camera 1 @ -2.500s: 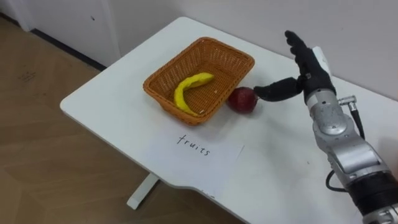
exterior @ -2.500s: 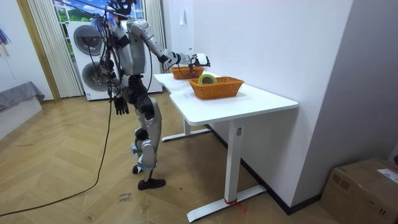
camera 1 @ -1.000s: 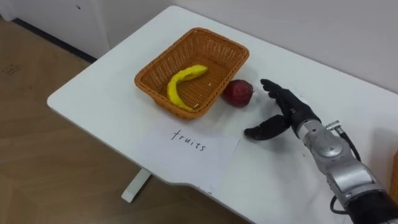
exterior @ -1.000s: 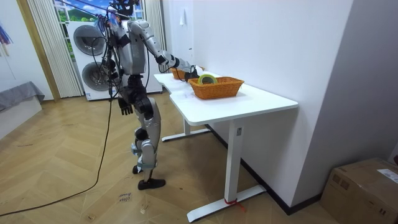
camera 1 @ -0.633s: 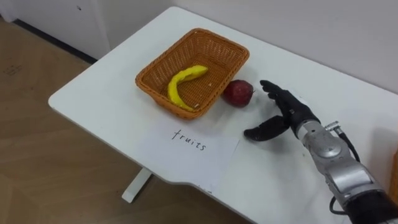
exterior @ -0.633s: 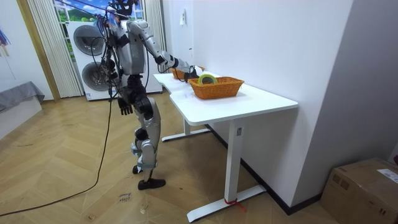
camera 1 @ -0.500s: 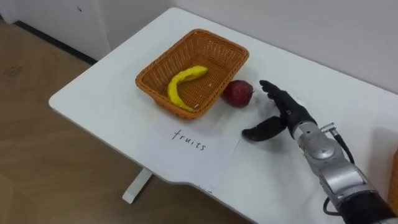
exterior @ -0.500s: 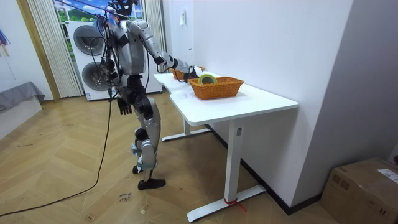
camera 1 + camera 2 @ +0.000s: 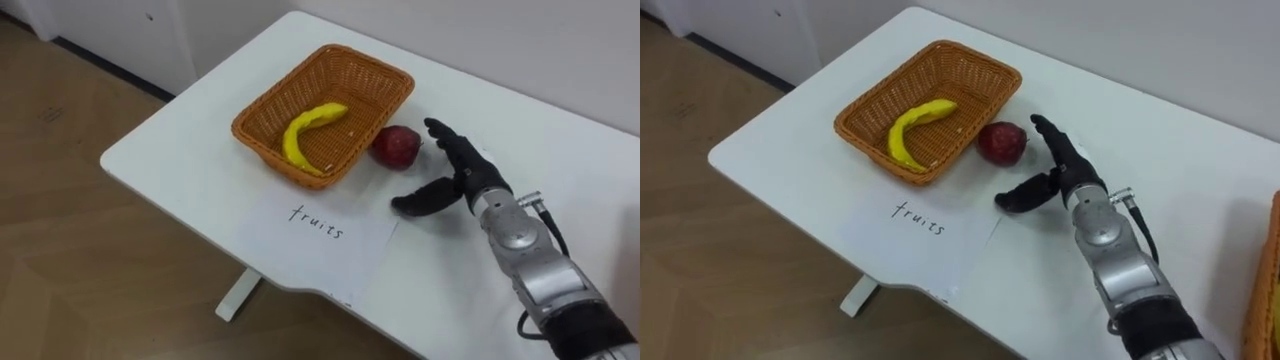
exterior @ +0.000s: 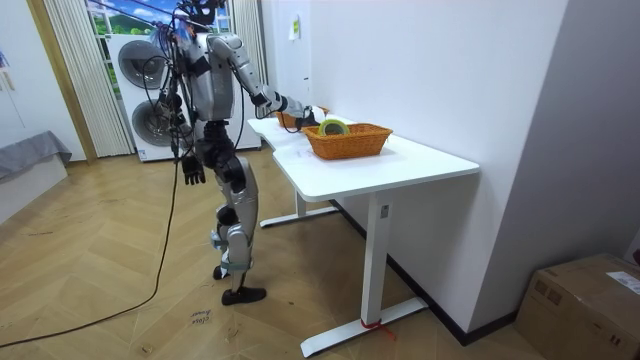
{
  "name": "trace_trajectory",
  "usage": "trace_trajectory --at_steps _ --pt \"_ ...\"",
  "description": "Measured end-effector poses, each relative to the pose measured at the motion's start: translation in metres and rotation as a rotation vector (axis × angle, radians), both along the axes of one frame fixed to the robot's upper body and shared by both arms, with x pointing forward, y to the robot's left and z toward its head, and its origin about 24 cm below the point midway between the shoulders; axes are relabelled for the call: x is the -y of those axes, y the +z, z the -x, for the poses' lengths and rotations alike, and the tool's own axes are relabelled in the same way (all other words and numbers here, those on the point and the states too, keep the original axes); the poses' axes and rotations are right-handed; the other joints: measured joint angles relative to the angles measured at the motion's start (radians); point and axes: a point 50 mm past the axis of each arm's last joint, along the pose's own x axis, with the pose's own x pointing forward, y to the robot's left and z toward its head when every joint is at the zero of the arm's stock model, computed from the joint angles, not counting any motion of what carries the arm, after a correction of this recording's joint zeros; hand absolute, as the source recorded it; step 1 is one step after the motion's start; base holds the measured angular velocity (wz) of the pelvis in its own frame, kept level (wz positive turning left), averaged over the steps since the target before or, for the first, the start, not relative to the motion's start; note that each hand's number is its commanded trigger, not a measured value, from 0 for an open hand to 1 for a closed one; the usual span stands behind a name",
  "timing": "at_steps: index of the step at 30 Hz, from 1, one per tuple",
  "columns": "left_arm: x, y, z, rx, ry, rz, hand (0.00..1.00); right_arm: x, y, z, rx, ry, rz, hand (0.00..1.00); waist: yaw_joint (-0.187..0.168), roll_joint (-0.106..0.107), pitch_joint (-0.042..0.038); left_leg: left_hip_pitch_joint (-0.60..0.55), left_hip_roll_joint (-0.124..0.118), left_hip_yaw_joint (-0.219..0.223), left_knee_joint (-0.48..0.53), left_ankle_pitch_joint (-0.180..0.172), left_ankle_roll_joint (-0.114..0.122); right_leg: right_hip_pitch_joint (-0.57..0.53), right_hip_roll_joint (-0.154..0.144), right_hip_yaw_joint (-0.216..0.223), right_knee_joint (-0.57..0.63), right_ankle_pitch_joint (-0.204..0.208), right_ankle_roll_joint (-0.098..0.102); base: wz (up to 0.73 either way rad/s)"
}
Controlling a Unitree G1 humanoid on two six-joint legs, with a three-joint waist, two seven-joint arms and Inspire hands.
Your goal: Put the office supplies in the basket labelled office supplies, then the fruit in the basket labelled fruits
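At the long side of a white table (image 9: 180, 150), beside a white wall: stands upright, with the right arm stretched out over the tabletop. Holds the right hand (image 9: 455, 178) open, straight-fingered with the thumb spread, low over the table just right of a red apple (image 9: 397, 146); cannot tell whether the fingertips touch it. Grips nothing with that hand. Lets the left hand (image 10: 190, 172) hang beside the thigh in the room view; cannot tell whether open or closed.

Just left of the apple, a wicker basket (image 9: 385, 75) with a yellow banana (image 9: 310, 128) lying inside on its bottom. In front of that basket, flat on the table, a white paper sheet (image 9: 330, 240) with a handwritten word. Farther along the table to the robot's right, well apart from the apple, a second wicker basket (image 10: 350, 142) holding a yellow-green roll (image 10: 333, 126).
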Motion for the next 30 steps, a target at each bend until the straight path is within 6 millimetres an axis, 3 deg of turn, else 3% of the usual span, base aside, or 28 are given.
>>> trace_trajectory --at_steps 5,10,17,20,30 --pt "0.0008 -0.0002 0.0001 0.004 0.032 0.017 0.00 0.0026 0.0002 -0.0023 -0.007 -0.015 -0.018 0.00 -0.002 -0.013 -0.0081 0.000 -0.003 -0.002 -0.008 0.002 0.001 0.001 -0.005 -0.019 -0.003 -0.003 0.003 0.02" --pt "-0.0004 0.0002 -0.0003 0.004 0.032 0.020 0.00 0.0054 0.0017 -0.0070 -0.021 -0.031 -0.014 0.00 -0.004 -0.020 -0.0113 0.002 -0.006 -0.003 -0.010 0.003 0.003 0.003 -0.010 -0.030 0.000 -0.004 0.004 0.02" --pt "-0.0028 0.0007 -0.0006 0.001 0.023 0.029 0.00 0.0053 0.0015 -0.0073 -0.027 -0.034 -0.019 0.00 0.002 -0.041 -0.0017 0.000 -0.009 -0.005 -0.010 0.005 0.004 0.003 -0.012 -0.032 0.000 -0.004 0.004 0.01" --pt "-0.0033 0.0008 -0.0008 0.000 0.020 0.037 0.00 0.0053 0.0015 -0.0073 -0.027 -0.034 -0.018 0.00 0.004 -0.049 -0.0020 -0.001 -0.010 -0.006 -0.010 0.005 0.004 0.002 -0.013 -0.032 -0.001 -0.005 0.005 0.00" --pt "-0.0016 0.0003 -0.0013 -0.003 0.011 0.062 0.00 0.0054 0.0017 -0.0075 -0.025 -0.029 -0.001 0.00 0.007 -0.043 0.0003 -0.003 -0.010 -0.015 -0.009 0.005 0.005 0.002 -0.013 -0.045 0.001 -0.005 0.006 0.01"
